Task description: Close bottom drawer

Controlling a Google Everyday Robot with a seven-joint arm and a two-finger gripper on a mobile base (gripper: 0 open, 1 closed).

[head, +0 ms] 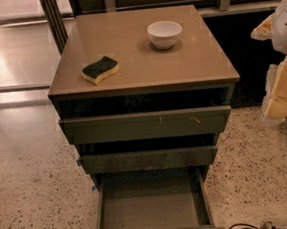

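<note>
- Bottom drawer (153,208): at 6 o'clock in the view, the lowest and narrowest of three dark olive-grey handleless drawers. It is pulled far out, so its shallow rectangular tray is fully exposed and shows nothing inside. Its plain front edge sits against the lower border of the view.
- Axes: the drawer front runs from 9 to 3 o'clock. The sliding travel runs from 6 to 12 o'clock, so closing calls for a push on the front toward 12 o'clock, into the cabinet.
- Gripper (277,82): at 3 o'clock, against the right border, a pale white-and-yellow form well apart from the cabinet and raised above the drawer level. It is spread fully open, and it touches nothing visible.
- Governing relation: the drawer front lies toward 7 o'clock from the gripper, lower and nearer the camera. The arm would likely have to descend and come round in front of that edge before any push could begin.
- Middle drawer (148,159): just at 12 o'clock of the tray, mottled front, slightly out.
- Top drawer (145,125): widest, lightly scratched, also slightly out.
- Cabinet top (132,47): carries a yellow-and-green sponge (100,69) at 10 o'clock and a white bowl (164,34) at 1 o'clock.
- Speckled floor (35,196): surrounds the cabinet.
</note>
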